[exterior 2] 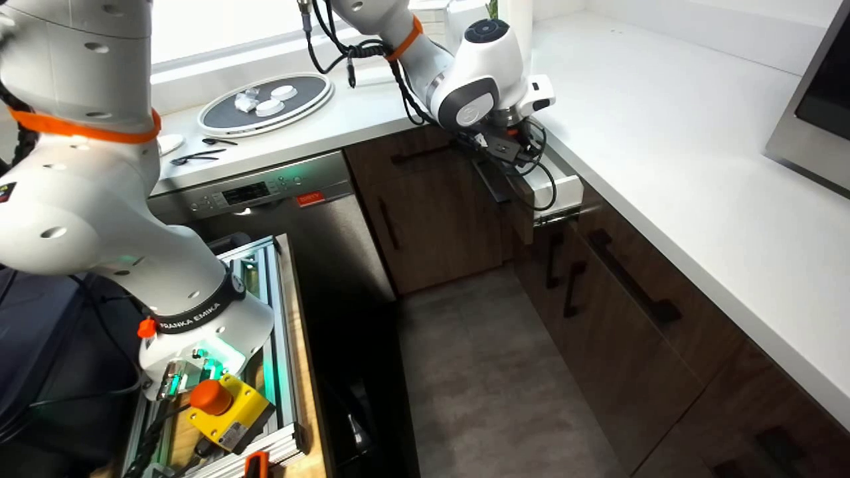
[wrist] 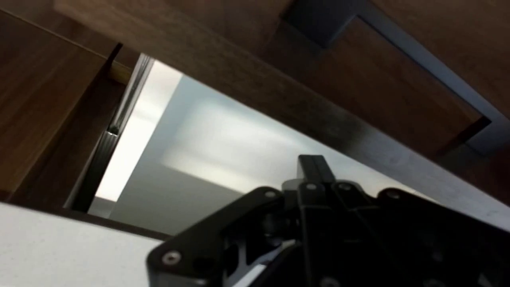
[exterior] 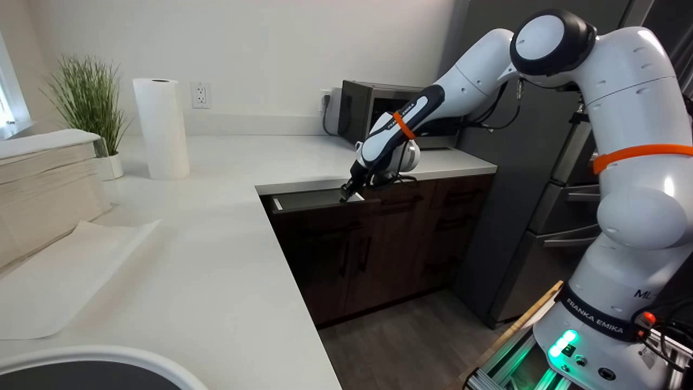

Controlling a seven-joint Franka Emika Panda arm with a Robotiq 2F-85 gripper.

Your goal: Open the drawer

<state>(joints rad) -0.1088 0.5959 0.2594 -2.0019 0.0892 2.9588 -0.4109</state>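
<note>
Under the counter [exterior: 233,244], the drawer [exterior 2: 568,192] stands partway out, its pale box [wrist: 191,159] showing behind the dark front [wrist: 247,79]! In the wrist view, here's the gripper [wrist: 316,169], fingertips drawn tight together, hanging over that box, near the front. Touching it? Can't tell from here. Behind the arm [exterior: 633,108] in an exterior view, a microwave [exterior: 360,105] sits on the counter.

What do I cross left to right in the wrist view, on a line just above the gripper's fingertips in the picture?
Brown wood panel → metal slide → drawer's white side wall → drawer's grey floor → wood top edge of the drawer front → bar handle
</note>
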